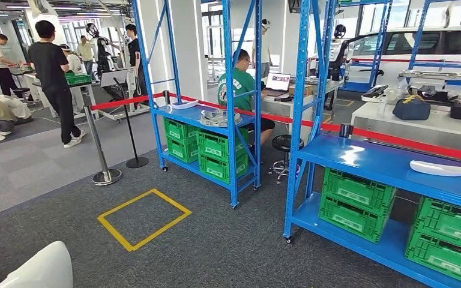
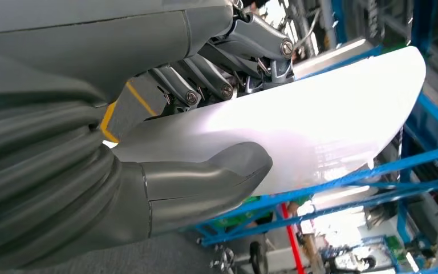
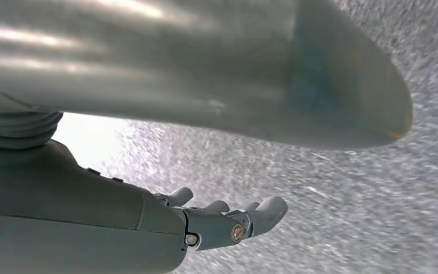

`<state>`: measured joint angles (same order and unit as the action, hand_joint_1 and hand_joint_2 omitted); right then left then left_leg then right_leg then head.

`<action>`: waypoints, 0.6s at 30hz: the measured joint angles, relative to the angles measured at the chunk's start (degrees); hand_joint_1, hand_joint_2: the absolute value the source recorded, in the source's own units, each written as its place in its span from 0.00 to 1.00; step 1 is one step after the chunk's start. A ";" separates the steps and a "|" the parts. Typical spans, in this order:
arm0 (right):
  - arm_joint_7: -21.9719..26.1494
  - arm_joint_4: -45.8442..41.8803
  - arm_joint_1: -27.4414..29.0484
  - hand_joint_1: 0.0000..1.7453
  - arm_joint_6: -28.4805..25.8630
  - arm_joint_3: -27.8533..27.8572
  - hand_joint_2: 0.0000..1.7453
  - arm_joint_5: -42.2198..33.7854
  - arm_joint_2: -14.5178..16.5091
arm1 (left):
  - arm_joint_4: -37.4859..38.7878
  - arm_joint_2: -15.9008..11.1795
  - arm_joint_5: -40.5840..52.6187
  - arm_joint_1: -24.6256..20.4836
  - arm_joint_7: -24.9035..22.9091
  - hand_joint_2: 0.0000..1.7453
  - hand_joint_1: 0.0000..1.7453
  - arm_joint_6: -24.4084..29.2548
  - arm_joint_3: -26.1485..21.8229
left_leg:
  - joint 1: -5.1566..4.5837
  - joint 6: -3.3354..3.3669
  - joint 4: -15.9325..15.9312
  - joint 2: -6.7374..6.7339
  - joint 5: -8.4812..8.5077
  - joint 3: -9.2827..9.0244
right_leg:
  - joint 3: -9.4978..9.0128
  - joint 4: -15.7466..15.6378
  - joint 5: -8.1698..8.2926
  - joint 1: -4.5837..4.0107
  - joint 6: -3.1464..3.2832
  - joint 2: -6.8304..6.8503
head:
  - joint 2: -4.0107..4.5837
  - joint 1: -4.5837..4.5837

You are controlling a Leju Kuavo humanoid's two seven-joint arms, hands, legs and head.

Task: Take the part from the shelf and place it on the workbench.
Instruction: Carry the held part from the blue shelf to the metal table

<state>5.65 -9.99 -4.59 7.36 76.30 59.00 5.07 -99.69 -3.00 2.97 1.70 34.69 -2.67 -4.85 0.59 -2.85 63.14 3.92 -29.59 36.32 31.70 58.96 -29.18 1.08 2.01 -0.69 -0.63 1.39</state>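
Smooth white curved part (image 2: 319, 114)

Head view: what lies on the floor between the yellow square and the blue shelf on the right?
Only bare dark grey carpet lies between the yellow square and the right blue shelf. The head view shows this stretch.

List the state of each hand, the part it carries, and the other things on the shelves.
Left hand: holding the white part.
White part: gripped between thumb and fingers.
Right hand: holds nothing, fingers apart, over the carpet.
Second white part: lying flat on the near blue shelf.
Green crates: stacked under that shelf.
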 joint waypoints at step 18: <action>-0.08 0.02 0.13 0.00 0.62 -1.21 0.00 1.61 2.67 | -11.21 -3.56 -1.31 7.98 -0.15 1.00 1.00 2.05 -10.13 | -0.13 2.87 -5.58 -2.56 2.82 -4.02 | 4.48 13.59 -8.58 -0.55 -2.28 1.28 | 0.00 -0.14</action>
<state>5.56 -9.97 -4.46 7.97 75.09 60.61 7.73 -110.89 -6.56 1.66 9.68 34.54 -0.62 -14.98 0.46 0.02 57.56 1.36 -26.76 32.31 36.18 72.55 -37.76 0.53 -0.26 0.59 -0.63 1.25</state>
